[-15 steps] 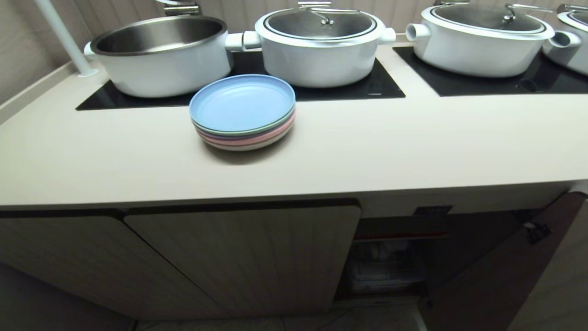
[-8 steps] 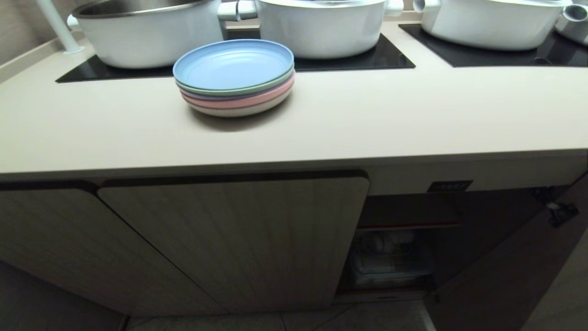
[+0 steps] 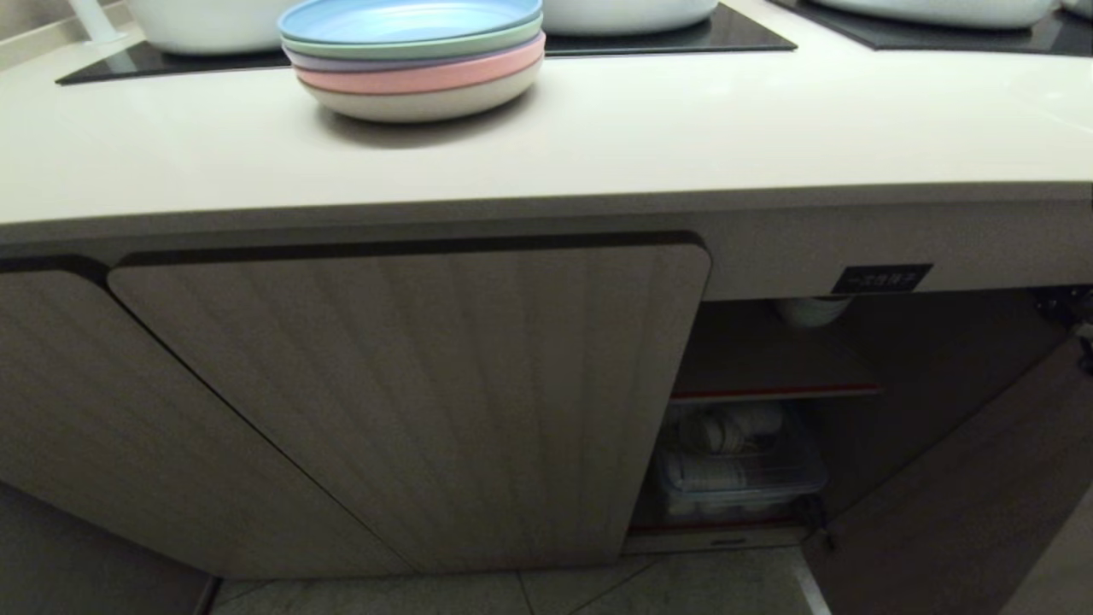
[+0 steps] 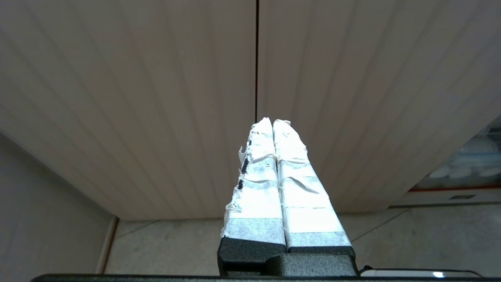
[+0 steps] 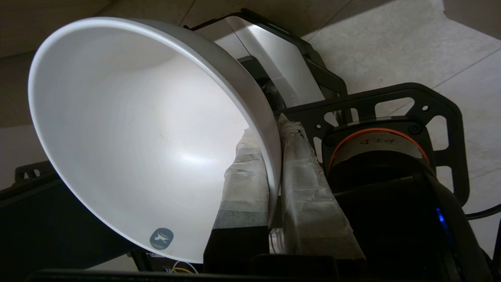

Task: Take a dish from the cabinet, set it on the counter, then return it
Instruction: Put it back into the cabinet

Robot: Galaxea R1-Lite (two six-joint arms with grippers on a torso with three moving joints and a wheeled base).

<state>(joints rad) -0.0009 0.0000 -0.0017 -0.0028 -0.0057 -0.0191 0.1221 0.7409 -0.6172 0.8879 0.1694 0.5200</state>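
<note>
One white dish (image 5: 129, 133), clamped at its rim by the right gripper (image 5: 274, 133), low over the floor. One left gripper (image 4: 273, 125), fingers pressed together, facing two ribbed doors. Counter (image 3: 683, 128): one stack of five plates (image 3: 417, 60); cabinet (image 3: 768, 410) open.

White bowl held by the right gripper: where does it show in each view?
Head view: not in it; neither arm shows.
Left wrist view: not in it; only the shut left gripper facing the cabinet door.
Right wrist view: the white bowl fills much of the left half of the picture, rim pinched by the right gripper.
Shared landmark: the pale floor tiles.
</note>
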